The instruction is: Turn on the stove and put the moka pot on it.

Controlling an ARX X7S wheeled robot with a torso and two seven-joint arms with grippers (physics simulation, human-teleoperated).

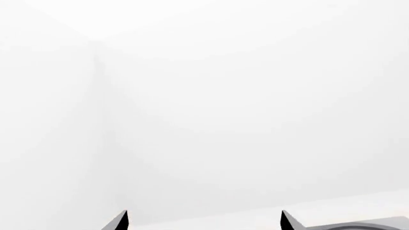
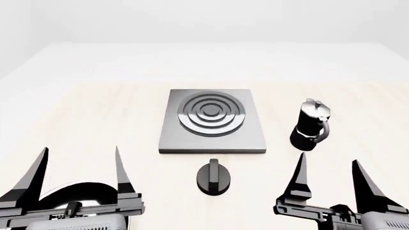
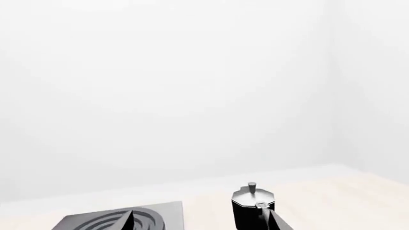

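Observation:
The stove (image 2: 212, 139), a flat grey square plate with dark concentric rings, lies mid-table; its round black knob (image 2: 214, 178) sits just in front of it. The moka pot (image 2: 311, 125), black with a silver lid, stands upright to the stove's right, handle toward the near right. My left gripper (image 2: 78, 163) is open and empty at the near left. My right gripper (image 2: 329, 171) is open and empty at the near right, in front of the pot. The right wrist view shows the stove (image 3: 121, 218) and the moka pot (image 3: 253, 206) beyond its fingertips. The left wrist view shows mostly white wall.
A black frying pan (image 2: 80, 194) lies under my left gripper at the near left edge. The pale wooden tabletop (image 2: 102, 120) extends to white walls behind.

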